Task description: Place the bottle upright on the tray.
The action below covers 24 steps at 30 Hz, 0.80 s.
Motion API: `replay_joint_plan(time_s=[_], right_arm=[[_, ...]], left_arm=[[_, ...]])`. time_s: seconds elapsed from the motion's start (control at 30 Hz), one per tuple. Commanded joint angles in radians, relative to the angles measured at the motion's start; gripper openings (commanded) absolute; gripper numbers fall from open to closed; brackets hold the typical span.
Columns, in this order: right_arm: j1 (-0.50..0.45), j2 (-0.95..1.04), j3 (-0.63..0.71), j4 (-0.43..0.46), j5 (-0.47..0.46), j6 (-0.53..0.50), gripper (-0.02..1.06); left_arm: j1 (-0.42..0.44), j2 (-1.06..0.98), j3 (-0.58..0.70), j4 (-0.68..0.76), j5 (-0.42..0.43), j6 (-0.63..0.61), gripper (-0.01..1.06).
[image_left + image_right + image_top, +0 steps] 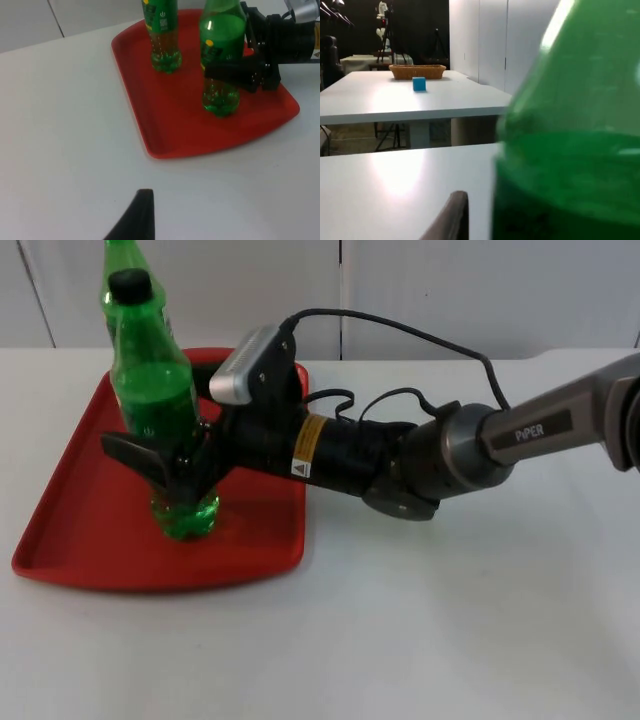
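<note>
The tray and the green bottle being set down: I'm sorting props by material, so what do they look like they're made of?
The tray looks like moulded red plastic: one even colour, a rounded raised rim, a dull sheen. The bottle looks like clear green plastic with a black screw cap: light passes through it and its foot is lobed. The right end effector is open around it; the left end effector waits over the table.

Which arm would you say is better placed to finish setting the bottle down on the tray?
Right: its pincer is already open around the upright bottle, base on the red tray. The left pincer waits over the table.
</note>
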Motion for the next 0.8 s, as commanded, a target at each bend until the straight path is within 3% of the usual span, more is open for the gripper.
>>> replay_joint_plan(time_s=[0.0, 0.07, 0.17, 0.27, 0.5, 0.77], right_arm=[[-0.005, -0.011, 0.002, -0.043, -0.001, 0.001, 1.05], [-0.005, -0.012, 0.002, -0.078, 0.0, 0.007, 1.05], [-0.014, -0.028, 0.002, -0.243, 0.007, 0.074, 1.05], [-0.022, -0.039, 0.002, -0.299, 0.019, 0.148, 1.05], [-0.025, -0.065, 0.002, -0.314, 0.153, 0.159, 1.05], [-0.025, -0.098, 0.002, -0.345, 0.288, 0.252, 1.05]], left_arm=[[-0.007, -0.004, 0.004, 0.005, -0.003, -0.006, 1.05], [-0.007, -0.004, 0.004, 0.005, -0.003, -0.006, 1.05], [-0.007, -0.004, 0.004, 0.005, -0.003, -0.006, 1.05], [-0.007, -0.004, 0.004, 0.005, -0.003, -0.006, 1.05], [-0.007, -0.004, 0.004, 0.005, -0.003, -0.006, 1.05], [-0.007, -0.004, 0.004, 0.005, -0.003, -0.006, 1.05]])
